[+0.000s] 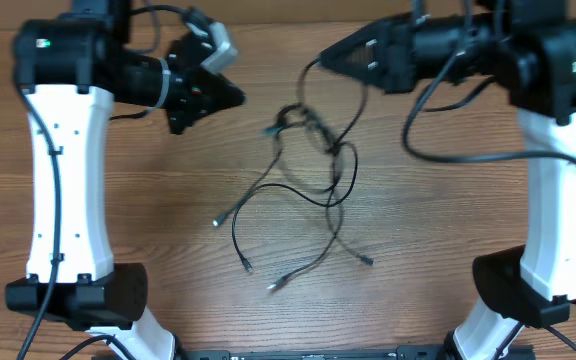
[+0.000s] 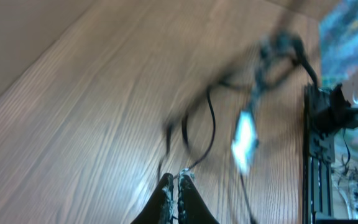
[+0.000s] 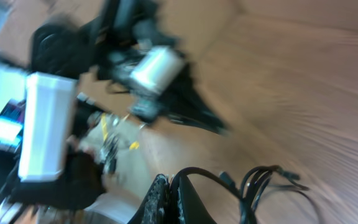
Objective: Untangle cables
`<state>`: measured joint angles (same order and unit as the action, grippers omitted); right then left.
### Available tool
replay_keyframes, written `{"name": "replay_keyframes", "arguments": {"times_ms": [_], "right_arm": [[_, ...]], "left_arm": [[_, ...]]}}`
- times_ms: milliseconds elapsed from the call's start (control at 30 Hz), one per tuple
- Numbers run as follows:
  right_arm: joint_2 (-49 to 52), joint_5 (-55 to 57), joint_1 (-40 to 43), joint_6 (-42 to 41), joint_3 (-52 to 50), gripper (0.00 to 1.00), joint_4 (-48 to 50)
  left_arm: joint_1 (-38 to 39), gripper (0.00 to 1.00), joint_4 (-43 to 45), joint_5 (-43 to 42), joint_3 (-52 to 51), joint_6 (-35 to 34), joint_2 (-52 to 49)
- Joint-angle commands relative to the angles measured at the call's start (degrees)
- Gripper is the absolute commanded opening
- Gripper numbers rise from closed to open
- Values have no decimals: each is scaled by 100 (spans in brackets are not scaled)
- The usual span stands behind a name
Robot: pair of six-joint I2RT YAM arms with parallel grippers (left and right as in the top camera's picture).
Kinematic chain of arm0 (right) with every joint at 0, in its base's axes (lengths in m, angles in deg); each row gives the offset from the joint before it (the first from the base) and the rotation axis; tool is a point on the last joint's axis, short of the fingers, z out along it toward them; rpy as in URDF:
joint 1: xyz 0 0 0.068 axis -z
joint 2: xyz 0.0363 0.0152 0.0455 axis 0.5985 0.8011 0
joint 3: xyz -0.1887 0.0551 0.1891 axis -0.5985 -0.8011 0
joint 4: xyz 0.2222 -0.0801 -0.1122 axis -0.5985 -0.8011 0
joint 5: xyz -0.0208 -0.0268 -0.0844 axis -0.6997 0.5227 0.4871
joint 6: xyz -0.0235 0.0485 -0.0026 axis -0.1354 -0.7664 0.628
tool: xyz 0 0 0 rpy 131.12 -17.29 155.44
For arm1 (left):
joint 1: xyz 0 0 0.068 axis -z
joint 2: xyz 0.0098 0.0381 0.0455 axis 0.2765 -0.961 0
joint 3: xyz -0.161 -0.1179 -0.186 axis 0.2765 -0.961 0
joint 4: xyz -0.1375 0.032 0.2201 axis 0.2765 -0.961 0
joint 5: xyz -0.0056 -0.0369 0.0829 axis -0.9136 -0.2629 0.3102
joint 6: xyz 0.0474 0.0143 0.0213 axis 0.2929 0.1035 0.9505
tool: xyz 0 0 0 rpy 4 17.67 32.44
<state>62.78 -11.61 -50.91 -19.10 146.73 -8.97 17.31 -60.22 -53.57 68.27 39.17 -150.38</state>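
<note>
Overhead, cables knotted — wrist views smeared

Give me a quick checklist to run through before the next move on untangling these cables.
1. Right tool has a strand of the cables: ok, its fingers are closed and a loop leaves them.
2. Left tool is open for a second grasp: not ok, its fingers are together and, in the overhead view, apart from the bundle.
3. Knot is loosened: not ok, the strands cross tightly at the bundle's top.
4. Plug ends are free: ok, several lie spread apart on the table.
5. Wrist views are sharp enough to aim: not ok, both are blurred.
</note>
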Motion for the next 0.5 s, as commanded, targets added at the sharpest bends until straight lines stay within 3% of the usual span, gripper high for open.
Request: {"name": "replay_keyframes", "arguments": {"times_ms": [0,133,200,467], "right_arm": [[-90,31,304,42,136,4,-127],[-90,-42,264,155,136,4,-109],[-90,-118,188,153,136,4,-85],[-87,-170,-81,-90,136,4,188]], "left_arm": [[-422,17,-173,-433,46,-140,-15],[-413,49,-304,-466,46,33,-15],[-256,59,-302,-498,46,63,-15],[632,64,-302,-494,46,264,-15]]}}
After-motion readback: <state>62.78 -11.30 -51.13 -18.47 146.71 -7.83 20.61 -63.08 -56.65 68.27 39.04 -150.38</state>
